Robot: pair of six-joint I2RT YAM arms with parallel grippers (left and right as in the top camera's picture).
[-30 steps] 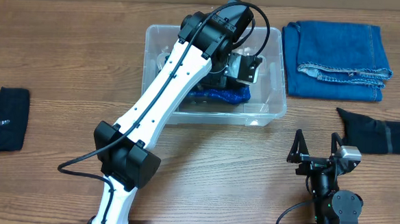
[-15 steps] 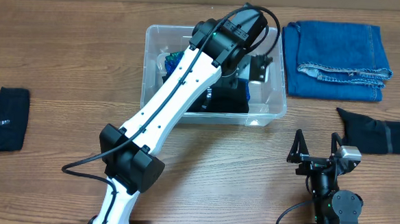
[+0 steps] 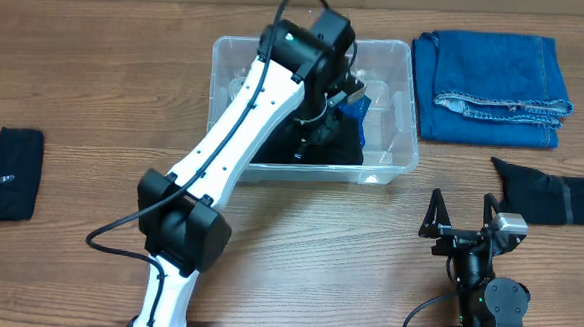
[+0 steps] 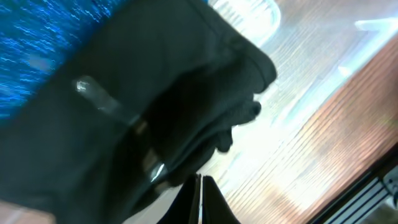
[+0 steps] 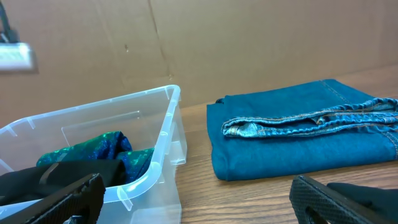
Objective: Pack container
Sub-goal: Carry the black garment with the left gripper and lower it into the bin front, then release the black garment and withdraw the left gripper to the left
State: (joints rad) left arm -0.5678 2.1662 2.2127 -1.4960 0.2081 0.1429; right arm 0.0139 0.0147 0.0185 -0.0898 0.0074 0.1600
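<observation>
The clear container (image 3: 397,167) stands at the table's back middle. It holds a black garment (image 3: 338,149) and a blue patterned cloth (image 3: 356,110). My left gripper (image 3: 317,125) hovers above the tub, over the black garment. In the left wrist view its fingertips (image 4: 200,198) are pressed together with nothing between them, beside the black garment (image 4: 155,93) and the blue cloth (image 4: 37,43) on the clear floor (image 4: 311,93). My right gripper (image 3: 461,205) is open and empty near the front right, facing the container (image 5: 158,158).
Folded blue jeans (image 3: 492,74) lie right of the tub and also show in the right wrist view (image 5: 298,143). A black sock (image 3: 556,197) lies at the right edge. Another black cloth (image 3: 3,173) lies at the far left edge.
My left gripper has moved toward the tub's front and slightly lower over the black garment. The blue cloth now shows to its right. The right arm has not moved.
</observation>
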